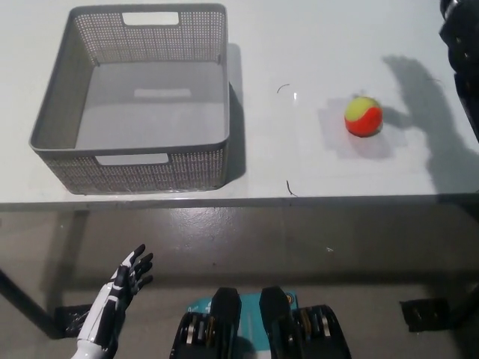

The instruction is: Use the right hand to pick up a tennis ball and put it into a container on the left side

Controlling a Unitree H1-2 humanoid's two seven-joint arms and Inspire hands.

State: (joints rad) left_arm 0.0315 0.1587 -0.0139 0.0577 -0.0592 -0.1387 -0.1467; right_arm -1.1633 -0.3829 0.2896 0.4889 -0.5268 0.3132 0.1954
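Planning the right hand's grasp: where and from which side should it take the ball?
Take the ball across its middle, coming from above. It is round and sits alone on the bare table, apart from the basket, so nothing blocks a top-down grasp. The black right arm shows only at the right edge; the left robot hand rests open, low left.
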